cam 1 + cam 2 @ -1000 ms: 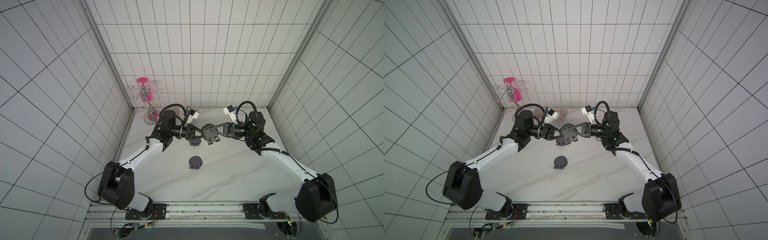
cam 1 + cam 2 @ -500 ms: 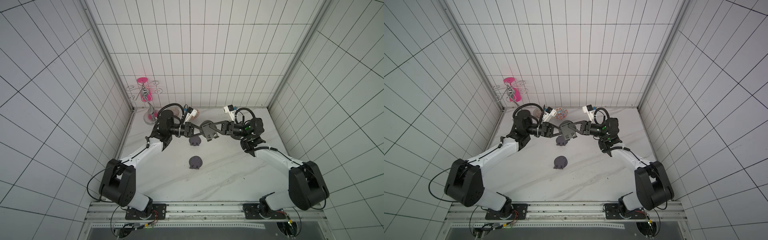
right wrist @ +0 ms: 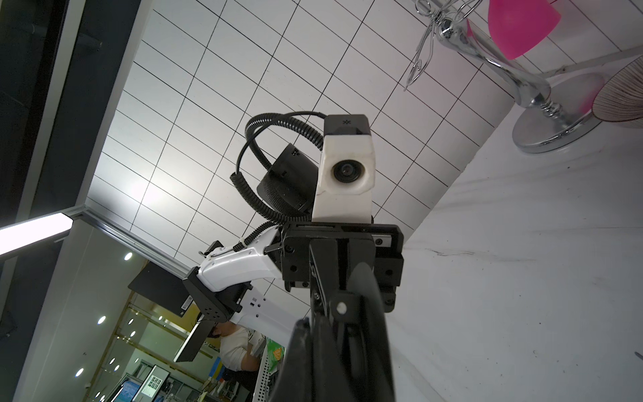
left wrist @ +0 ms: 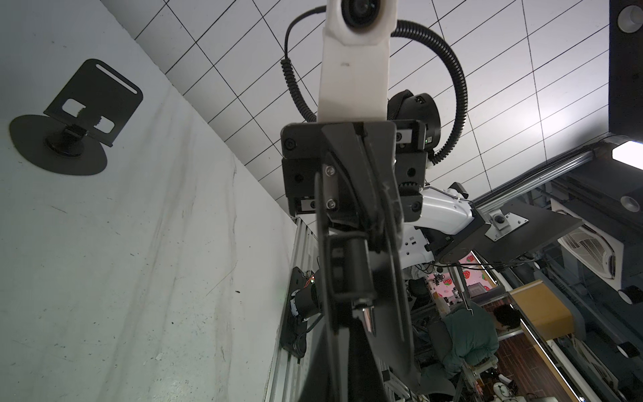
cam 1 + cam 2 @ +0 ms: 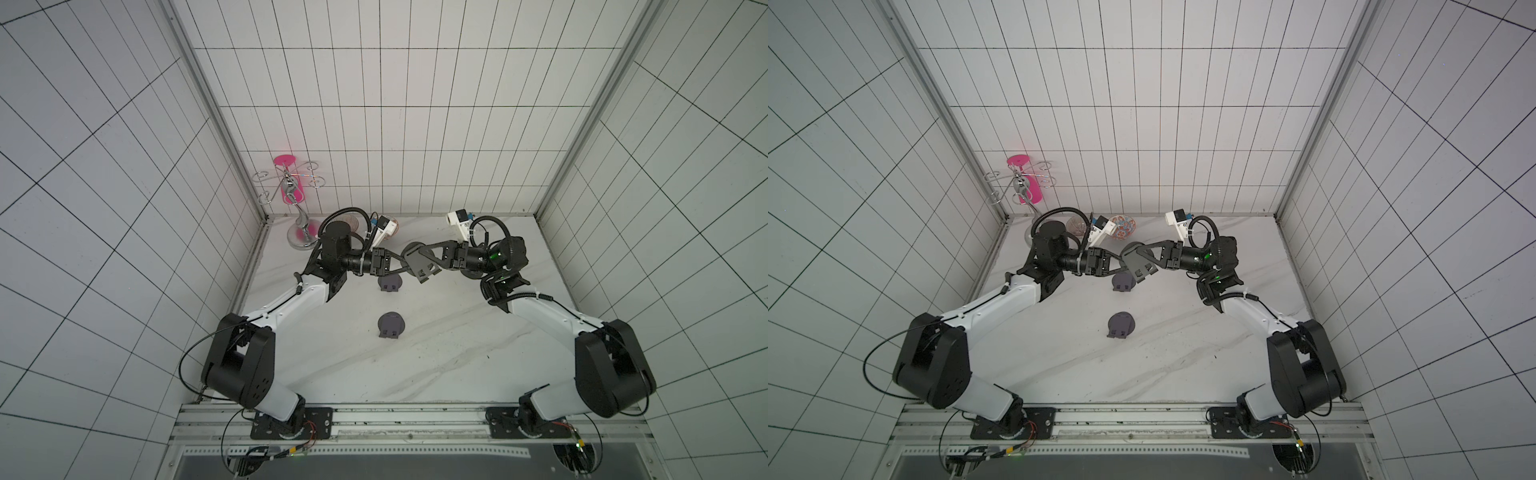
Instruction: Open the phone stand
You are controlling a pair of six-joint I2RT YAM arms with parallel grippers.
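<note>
Item: phone stand (image 5: 420,262), dark grey, in the air over the far middle of the marble table (image 5: 436,353). The left gripper (image 5: 400,266) and right gripper (image 5: 434,257) pinch it from opposite sides, both clamped narrow. Its long axis runs back to front, with the cut-out plate end tilted toward the near side. Directly below: second stand (image 5: 390,284). Nearer: third stand (image 5: 391,327). Behind: chrome glass rack (image 5: 300,232), patterned bowl (image 5: 1122,226).

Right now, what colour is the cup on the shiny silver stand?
The cup is bright pink, clearest in the right wrist view.
</note>
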